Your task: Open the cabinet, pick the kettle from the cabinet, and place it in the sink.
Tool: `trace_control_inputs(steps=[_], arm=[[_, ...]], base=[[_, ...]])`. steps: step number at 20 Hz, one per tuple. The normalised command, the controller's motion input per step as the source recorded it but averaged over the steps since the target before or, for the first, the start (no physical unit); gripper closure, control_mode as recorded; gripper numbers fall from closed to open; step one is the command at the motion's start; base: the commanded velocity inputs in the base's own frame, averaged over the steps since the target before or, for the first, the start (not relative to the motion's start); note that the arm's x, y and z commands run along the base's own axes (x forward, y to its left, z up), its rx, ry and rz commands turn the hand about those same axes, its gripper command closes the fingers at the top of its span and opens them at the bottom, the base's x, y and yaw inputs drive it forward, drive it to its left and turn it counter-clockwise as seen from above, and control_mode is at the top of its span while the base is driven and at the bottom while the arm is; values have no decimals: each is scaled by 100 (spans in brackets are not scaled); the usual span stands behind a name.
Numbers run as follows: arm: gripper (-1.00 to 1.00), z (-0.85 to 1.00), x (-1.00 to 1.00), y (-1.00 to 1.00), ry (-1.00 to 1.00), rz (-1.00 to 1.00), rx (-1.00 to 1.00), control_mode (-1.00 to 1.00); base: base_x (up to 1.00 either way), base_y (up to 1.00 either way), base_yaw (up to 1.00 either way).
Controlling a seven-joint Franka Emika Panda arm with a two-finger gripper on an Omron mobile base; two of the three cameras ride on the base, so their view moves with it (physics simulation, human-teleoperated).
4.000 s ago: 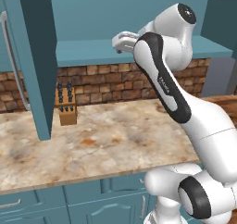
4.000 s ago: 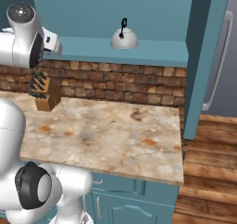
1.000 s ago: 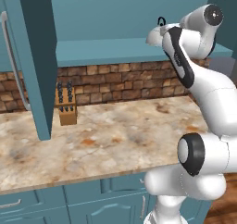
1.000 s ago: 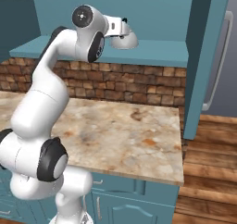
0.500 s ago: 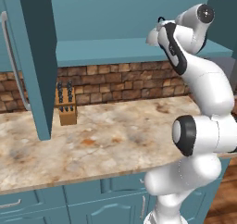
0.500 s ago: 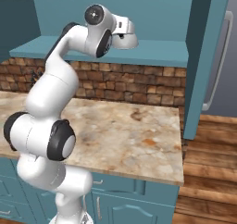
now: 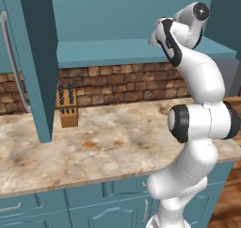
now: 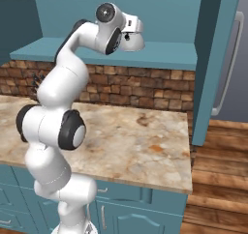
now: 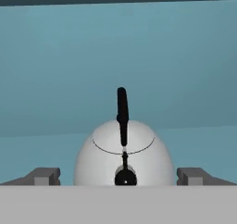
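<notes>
Starting at the far left of the left base view, one door of the cabinet [image 7: 35, 57] is swung wide open, edge-on to the camera, with its long silver bar handle [image 7: 13, 62] running down the outer face. Just past it a wooden knife block [image 7: 67, 107] sits on the beige marbled worktop [image 7: 103, 144], backed up against the brick backsplash [image 7: 117, 85]. Above the brick is the teal cabinet shelf [image 7: 108, 50].

Moving right, the white arm climbs from the base, bends back over itself and reaches up to that shelf. In the right base view you can see the hand pushed right up against the kettle [image 8: 133, 42], which stands upright on the shelf, roughly mid-cabinet. Further right in that view the other open door [image 8: 213, 59] hangs out past the end of the worktop, handle facing outward, with wood floor [image 8: 218, 180] below it.

The hand view is the clearest one: the kettle is dead centre, rounded silvery body with the black handle [image 9: 122, 112] seen edge-on and sticking straight up. The gripper [image 9: 119, 176] is spread wide, one fingertip [image 9: 44, 176] on each side of the kettle's body. There's a visible gap on both sides, so it's straddling the kettle and not pinching it.
</notes>
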Motion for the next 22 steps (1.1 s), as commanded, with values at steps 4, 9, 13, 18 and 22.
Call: trace_control_inputs(steps=[4, 9, 13, 18, 22], arm=[[-100, -2, 36, -1, 0, 0, 0, -100], [-100, -4, 36, -5, 0, 0, 0, -100], [-100, 0, 32, -13, 0, 0, 0, -100], [-100, -4, 24, -14, 0, 0, 0, -100], [-100, -8, 11, -1, 0, 0, 0, -100]], base=[[0, 0, 0], [0, 0, 0], [0, 0, 0], [0, 0, 0], [0, 0, 0]])
